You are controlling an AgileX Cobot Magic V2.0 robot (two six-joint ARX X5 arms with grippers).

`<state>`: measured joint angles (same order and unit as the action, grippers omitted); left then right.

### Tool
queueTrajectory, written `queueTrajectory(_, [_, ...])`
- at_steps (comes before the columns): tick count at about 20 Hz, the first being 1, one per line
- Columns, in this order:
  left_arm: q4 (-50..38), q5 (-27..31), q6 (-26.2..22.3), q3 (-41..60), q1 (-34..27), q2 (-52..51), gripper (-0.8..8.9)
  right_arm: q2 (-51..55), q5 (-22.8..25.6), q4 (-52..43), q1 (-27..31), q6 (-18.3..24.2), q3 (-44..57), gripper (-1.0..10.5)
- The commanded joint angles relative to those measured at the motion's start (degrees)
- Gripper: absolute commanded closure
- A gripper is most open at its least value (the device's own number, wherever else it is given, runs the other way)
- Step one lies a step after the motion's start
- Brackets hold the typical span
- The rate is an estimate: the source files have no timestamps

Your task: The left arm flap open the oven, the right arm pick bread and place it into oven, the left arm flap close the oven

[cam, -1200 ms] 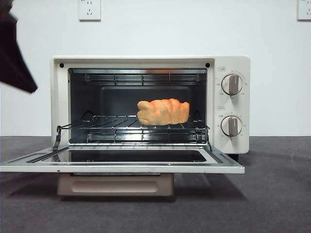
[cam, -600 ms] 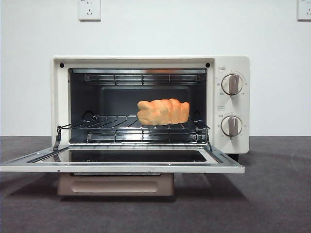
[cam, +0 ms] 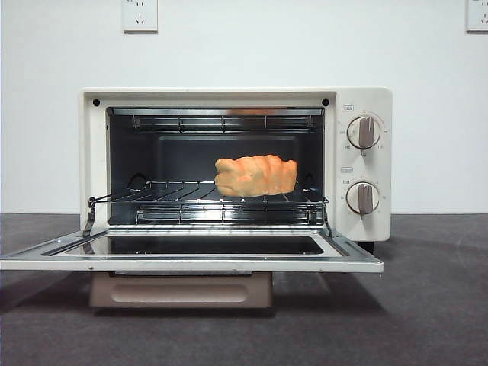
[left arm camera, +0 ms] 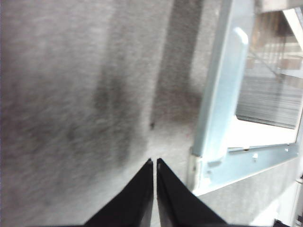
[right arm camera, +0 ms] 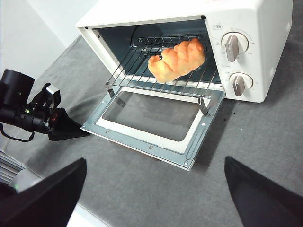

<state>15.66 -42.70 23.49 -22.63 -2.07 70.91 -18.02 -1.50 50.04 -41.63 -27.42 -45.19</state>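
A grey table (cam: 427, 305) carries only the cream oven (cam: 366, 103), door dropped open.

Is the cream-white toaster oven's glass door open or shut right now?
Open: the glass door lies flat in front of the oven, exposing the orange-brown bread on the rack.

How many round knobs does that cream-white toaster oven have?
2: the upper round grey knob and the lower round grey knob, stacked on the cream-white toaster oven, right of its open door.
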Motion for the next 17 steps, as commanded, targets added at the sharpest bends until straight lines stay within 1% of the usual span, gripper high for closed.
queueTrajectory(1, [-2.1,-2.51,0.2,-0.13,0.26,1.03,8.02,-0.13,-0.04,-0.7,-0.57,0.48,-0.68,4.8])
queueTrajectory(3, [-3.34,-2.99,1.38,-0.13,0.26,1.03,8.02,-0.13,-0.09,-0.7,-0.57,0.48,-0.68,4.8])
queueTrajectory(5, [-4.11,-4.76,1.77,-0.13,0.26,1.01,8.02,-0.11,-0.09,-0.72,-0.57,0.48,-0.68,4.8])
queueTrajectory(9, [-7.32,-8.13,4.96,-0.2,0.26,0.98,8.02,-0.13,-0.09,-0.74,-0.57,0.46,-0.68,4.8])
queueTrajectory(13, [-12.31,-8.63,9.84,-0.24,0.26,0.96,8.02,-0.13,-0.2,-0.81,-0.57,0.46,-0.68,4.8])
queueTrajectory(17, [-19.12,-9.25,16.81,-1.01,0.26,0.96,8.02,-0.13,-0.2,-0.81,-0.57,0.46,-0.68,4.8])
